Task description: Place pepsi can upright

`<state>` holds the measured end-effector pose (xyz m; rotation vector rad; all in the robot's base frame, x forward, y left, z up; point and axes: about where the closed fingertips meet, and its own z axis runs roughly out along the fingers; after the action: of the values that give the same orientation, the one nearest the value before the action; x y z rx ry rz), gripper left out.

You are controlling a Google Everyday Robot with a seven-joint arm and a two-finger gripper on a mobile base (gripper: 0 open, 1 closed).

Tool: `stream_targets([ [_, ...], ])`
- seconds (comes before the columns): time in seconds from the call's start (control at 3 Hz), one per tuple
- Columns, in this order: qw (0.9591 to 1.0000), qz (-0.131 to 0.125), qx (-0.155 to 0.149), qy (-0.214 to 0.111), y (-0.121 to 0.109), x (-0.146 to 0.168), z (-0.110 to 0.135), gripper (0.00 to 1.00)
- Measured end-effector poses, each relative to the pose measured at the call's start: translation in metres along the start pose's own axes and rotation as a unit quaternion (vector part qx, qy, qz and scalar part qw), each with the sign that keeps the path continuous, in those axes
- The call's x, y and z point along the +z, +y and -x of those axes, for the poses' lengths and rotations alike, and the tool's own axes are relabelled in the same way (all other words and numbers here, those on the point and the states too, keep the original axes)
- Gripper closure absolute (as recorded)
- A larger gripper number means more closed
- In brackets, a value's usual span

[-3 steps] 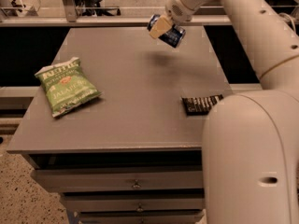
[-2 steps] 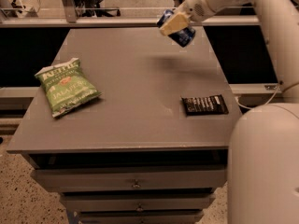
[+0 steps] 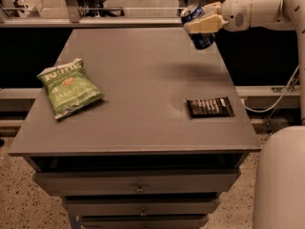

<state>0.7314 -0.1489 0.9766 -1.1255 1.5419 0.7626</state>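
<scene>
I have the gripper [image 3: 200, 25] out over the far right corner of the table [image 3: 143, 99]. Its jaws are clamped across the middle of the pepsi can [image 3: 203, 41], which hangs in the air, leaning a little with its silver top up and to the left. To do this well I'd square the can to vertical first, then bring it down over bare tabletop — inboard of the edge, well apart from the snack bar [image 3: 209, 107] and the chip bag [image 3: 69, 87] — and part the jaws only once the base sits flat.
</scene>
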Motion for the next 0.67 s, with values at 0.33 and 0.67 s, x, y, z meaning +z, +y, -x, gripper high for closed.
stream_targets([
  [0.33, 0.9962, 0.036, 0.02, -0.077, 0.0089, -0.0005, -0.0027, 1.0],
  [0.67, 0.9895, 0.063, 0.047, -0.121, 0.0184, 0.0051, -0.0113, 1.0],
])
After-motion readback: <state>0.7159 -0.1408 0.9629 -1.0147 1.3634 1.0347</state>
